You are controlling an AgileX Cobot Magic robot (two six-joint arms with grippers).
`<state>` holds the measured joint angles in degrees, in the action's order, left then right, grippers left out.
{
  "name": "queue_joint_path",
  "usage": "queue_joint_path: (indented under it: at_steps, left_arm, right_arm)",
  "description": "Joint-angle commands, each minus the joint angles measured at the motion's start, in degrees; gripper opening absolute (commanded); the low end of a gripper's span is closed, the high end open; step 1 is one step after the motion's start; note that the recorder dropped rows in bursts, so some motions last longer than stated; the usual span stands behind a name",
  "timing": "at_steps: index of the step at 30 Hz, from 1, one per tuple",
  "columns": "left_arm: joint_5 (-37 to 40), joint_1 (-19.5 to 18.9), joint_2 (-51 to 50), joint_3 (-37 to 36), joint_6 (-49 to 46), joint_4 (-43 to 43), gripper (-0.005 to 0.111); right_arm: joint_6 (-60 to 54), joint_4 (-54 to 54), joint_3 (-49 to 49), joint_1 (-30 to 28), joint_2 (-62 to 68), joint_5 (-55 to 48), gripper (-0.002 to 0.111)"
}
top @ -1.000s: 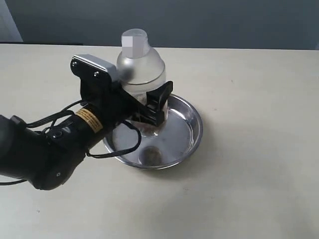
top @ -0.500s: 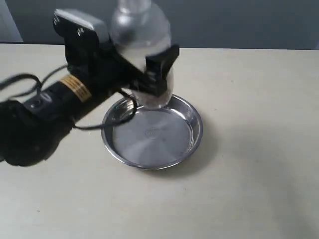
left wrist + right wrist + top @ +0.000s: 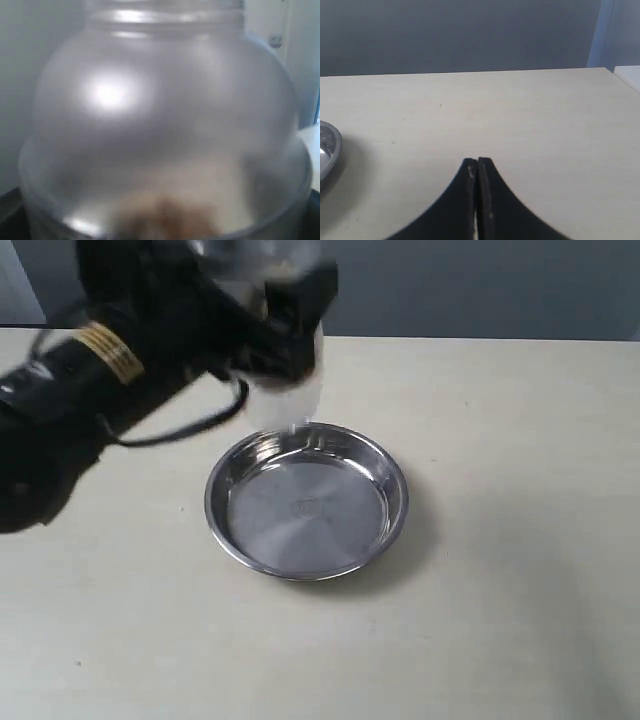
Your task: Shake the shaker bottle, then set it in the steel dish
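Bottle: gripped by left tool, held aloft above the dish, blurred; shaking judged under way.
Dish: sat bare on worktop; placing remained.
Right tool: clenched, holding nothing.

It looked like a robot test room, maybe: a plain cream table, with a grey wall at 12 o'clock.

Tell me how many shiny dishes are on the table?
1. The steel dish sits in the middle of the table, with nothing in it. The shaker bottle is held in the air above it. The arm hides some table, so another could be behind it.
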<state>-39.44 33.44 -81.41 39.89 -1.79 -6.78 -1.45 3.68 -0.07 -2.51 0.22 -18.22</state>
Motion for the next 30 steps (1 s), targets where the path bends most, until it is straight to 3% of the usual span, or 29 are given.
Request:
queue_joint_path:
  at_steps: [1, 3, 5, 8, 10, 11, 13, 16, 18, 20, 21, 22, 24, 25, 28, 30]
  left_arm:
    - [-3.6, -0.1, 1.5, -1.2, 3.0, 8.5, 0.000]
    - [-3.6, -0.1, 8.7, 2.4, 2.5, 10.7, 0.000]
    - [4.6, -0.4, 11.4, 4.0, 1.8, 6.8, 0.000]
    - [10.8, -0.8, 4.2, -0.5, 2.7, 3.0, 0.000]
    - [7.4, -0.7, -0.4, -3.8, 8.2, 4.8, 0.000]
    - [-1.0, -0.7, 1.0, -4.5, 10.7, 10.7, 0.000]
    - [-6.8, -0.6, 8.2, -1.8, 10.7, 14.8, 0.000]
    - [8.7, -1.0, 6.0, -2.6, 5.2, 8.6, 0.000]
    - [5.7, -1.4, -0.8, -6.9, 7.2, 3.9, 0.000]
    - [-8.4, -0.2, 5.9, -6.1, 9.2, 12.8, 0.000]
    - [-9.2, -0.2, 8.8, -4.5, 9.2, 14.0, 0.000]
    - [-3.9, -0.2, 11.6, -2.5, 9.2, 12.9, 0.000]
    - [5.2, -0.2, 5.5, -3.8, 7.3, 10.1, 0.000]
    - [5.9, -0.3, 2.0, -4.5, 7.3, 6.8, 0.000]
    - [-9.3, 0.4, 6.1, -2.3, 9.2, 13.3, 0.000]
    - [-3.8, 0.4, 9.1, 0.7, 8.3, 12.5, 0.000]
  right_arm:
    - [0.0, -0.2, 0.1, -0.2, -0.2, 0.8, -0.001]
    - [0.0, -0.2, 0.1, -0.2, -0.2, 0.8, -0.001]
    - [0.0, -0.2, 0.1, -0.2, -0.2, 0.8, -0.001]
    - [0.0, -0.2, 0.1, -0.2, -0.2, 0.8, -0.001]
    - [0.0, -0.2, 0.1, -0.2, -0.2, 0.8, -0.001]
    - [0.0, -0.2, 0.1, -0.2, -0.2, 0.8, -0.001]
    - [0.0, -0.2, 0.1, -0.2, -0.2, 0.8, -0.001]
    - [0.0, -0.2, 0.1, -0.2, -0.2, 0.8, -0.001]
    - [0.0, -0.2, 0.1, -0.2, -0.2, 0.8, -0.001]
    - [0.0, -0.2, 0.1, -0.2, -0.2, 0.8, -0.001]
    - [0.0, -0.2, 0.1, -0.2, -0.2, 0.8, -0.001]
    - [0.0, -0.2, 0.1, -0.2, -0.2, 0.8, -0.001]
    - [0.0, -0.2, 0.1, -0.2, -0.2, 0.8, -0.001]
    - [0.0, -0.2, 0.1, -0.2, -0.2, 0.8, -0.001]
    - [0.0, -0.2, 0.1, -0.2, -0.2, 0.8, -0.001]
    - [0.0, -0.2, 0.1, -0.2, -0.2, 0.8, -0.001]
